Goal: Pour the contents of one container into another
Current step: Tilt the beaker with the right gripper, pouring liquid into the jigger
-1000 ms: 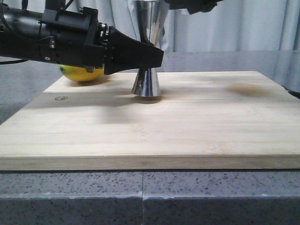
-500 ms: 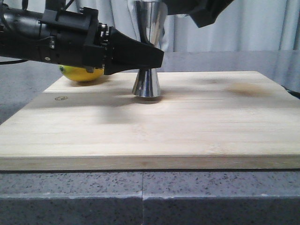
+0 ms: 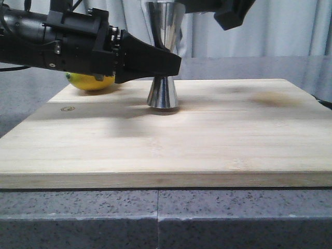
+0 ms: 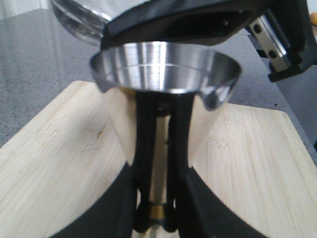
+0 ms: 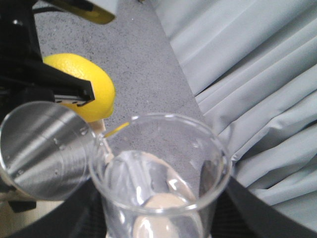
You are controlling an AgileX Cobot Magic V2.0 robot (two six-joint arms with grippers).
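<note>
Front view, from the left: the left gripper (image 3: 174, 63) reaches in level from the left edge of the cutting board (image 3: 171, 140), which lies on the speckled grey table (image 3: 155, 218). Behind the black arm, near the board's far left corner, sits a yellow lemon (image 3: 91, 81). The jaws are pinching the steel jigger (image 3: 162, 93) at its narrow waist; the left wrist view shows both black fingers (image 4: 143, 148) pressed against the stem on either side, with the thin gold band (image 4: 157, 212) between them and the open upper cup facing up. The jigger stands upright on the board, near its far edge and a little left of the middle. Further right and higher, at the top of the front view, part of the right gripper (image 3: 233, 13) shows above the jigger. It carries the clear glass beaker (image 5: 158, 173), tilted, its pour lip just beside the rim of the jigger's upper cup. Whether the lip touches the rim I cannot tell. The right jaws grip the beaker's lower body, their tips hidden under the glass
</note>
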